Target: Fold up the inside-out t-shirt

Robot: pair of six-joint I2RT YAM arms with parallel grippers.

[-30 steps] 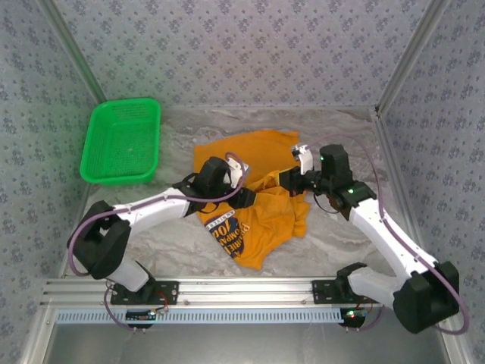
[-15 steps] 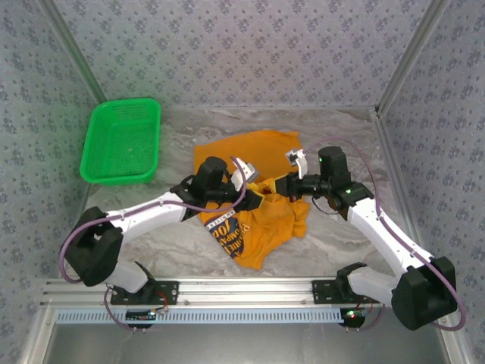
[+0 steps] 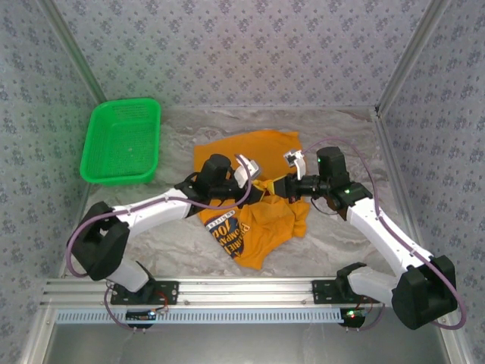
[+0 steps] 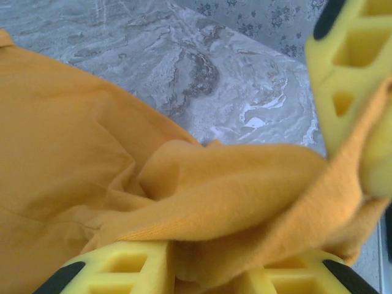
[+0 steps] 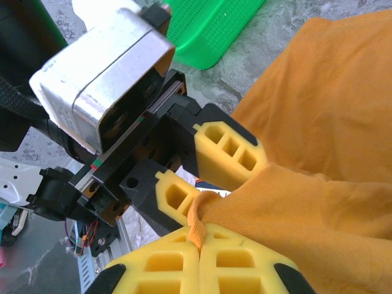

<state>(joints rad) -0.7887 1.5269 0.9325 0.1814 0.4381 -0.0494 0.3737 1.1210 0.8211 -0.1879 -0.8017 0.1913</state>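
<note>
The orange-yellow t-shirt [image 3: 250,148] lies crumpled in the middle of the table, its dark print [image 3: 227,231] facing up near the front. My right gripper [image 5: 201,236] is shut on a hem fold of the t-shirt [image 5: 331,110] and holds it lifted. My left gripper [image 3: 256,184] meets it tip to tip. Its jaws stand partly open around the same raised fold, with the cloth [image 4: 61,141] bunched between the yellow fingers [image 4: 110,269]. In the right wrist view the left gripper's fingers [image 5: 229,153] sit apart on either side of the cloth edge.
A green mesh basket [image 3: 121,140] stands at the back left, apart from the shirt. Patterned walls enclose the marbled table [image 3: 341,129] on three sides. The right gripper's yellow finger [image 4: 346,61] is close by in the left wrist view.
My left gripper has moved right onto the lifted fold and its jaws have narrowed around it. The right gripper has shifted slightly left, still holding the cloth.
</note>
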